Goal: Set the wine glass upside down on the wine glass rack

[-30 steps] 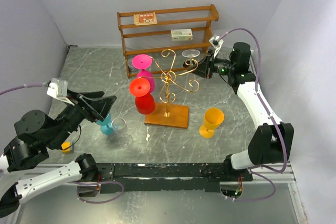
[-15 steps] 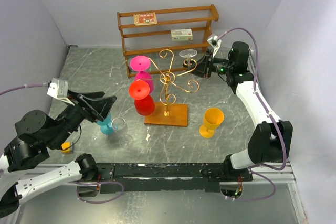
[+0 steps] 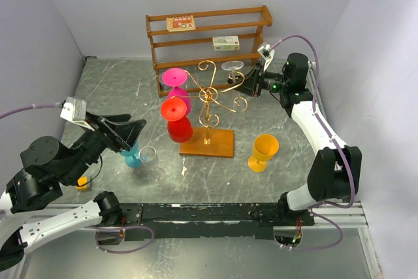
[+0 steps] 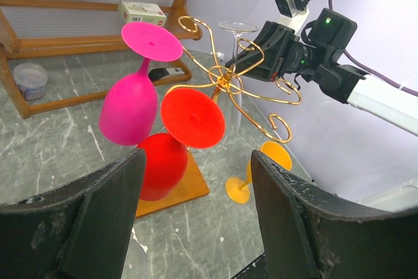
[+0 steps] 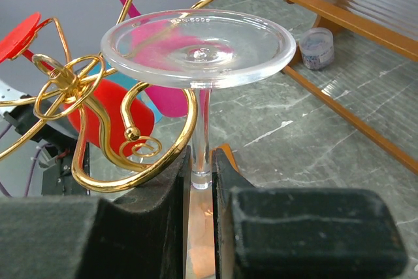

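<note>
Grey marble-patterned tabletop (image 3: 111, 89) carries the wine glass rack (image 3: 208, 143) near its centre, with a brown wooden shelf (image 3: 215, 13) behind it at the back wall. I read the right gripper (image 5: 202, 181) as clamped on the stem of the clear wine glass (image 5: 198, 47). That glass is inverted, foot uppermost, at the rack's right side. Its stem stands just beside a gold scroll arm; I cannot confirm contact. A pink glass (image 4: 130, 106) and a red glass (image 4: 189, 119) hang inverted on the rack's left side. A yellow glass (image 3: 264, 145) stands upright on the table, right of the wooden base. The left gripper (image 4: 196, 158) hovers high at the left, jaws spread wide, holding nothing.
</note>
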`<state>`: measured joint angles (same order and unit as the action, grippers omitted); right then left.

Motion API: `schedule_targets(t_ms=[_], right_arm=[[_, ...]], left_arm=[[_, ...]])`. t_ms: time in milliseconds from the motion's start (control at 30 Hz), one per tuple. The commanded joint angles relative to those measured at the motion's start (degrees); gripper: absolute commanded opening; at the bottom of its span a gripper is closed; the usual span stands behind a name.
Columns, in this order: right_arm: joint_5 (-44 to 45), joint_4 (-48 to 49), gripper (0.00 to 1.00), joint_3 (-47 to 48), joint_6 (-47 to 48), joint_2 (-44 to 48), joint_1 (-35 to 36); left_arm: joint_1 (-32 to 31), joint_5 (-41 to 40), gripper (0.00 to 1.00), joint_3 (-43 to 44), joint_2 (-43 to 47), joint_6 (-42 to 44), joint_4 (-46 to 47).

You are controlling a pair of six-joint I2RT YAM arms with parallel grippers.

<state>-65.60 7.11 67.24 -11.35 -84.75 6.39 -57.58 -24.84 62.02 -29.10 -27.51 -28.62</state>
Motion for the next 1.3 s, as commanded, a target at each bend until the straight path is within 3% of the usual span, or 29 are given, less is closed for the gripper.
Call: schedule_targets(t_ms=[0, 333, 767, 1000, 1267], right_arm=[[-2.05, 6.18, 0.0, -0.8, -1.06, -0.28, 0.59], [-5.36, 12.98, 0.0, -2.67, -3.98, -0.97, 0.99], [-7.08, 32.03, 0.0, -7.56, -18.36, -0.47, 1.34], [-6.36, 37.09, 0.0, -10.37, -22.53, 1.15, 1.34], [-3.57, 32.99, 0.0, -12.84, -19.68, 4.94, 1.33]], left_arm=[[-0.21, 0.03, 0.76, -0.32, -0.91, -0.4, 0.23], [-0.25, -0.6, 0.76, -0.15, -2.16, -0.42, 0.56], [-0.25, -1.59, 0.76, -0.42, -1.98, -0.96, 0.34], [-0.25, -1.92, 0.76, -0.66, -1.16, -1.31, -0.03], [-0.25, -1.62, 0.76, -0.68, -0.48, -1.57, -0.29]])
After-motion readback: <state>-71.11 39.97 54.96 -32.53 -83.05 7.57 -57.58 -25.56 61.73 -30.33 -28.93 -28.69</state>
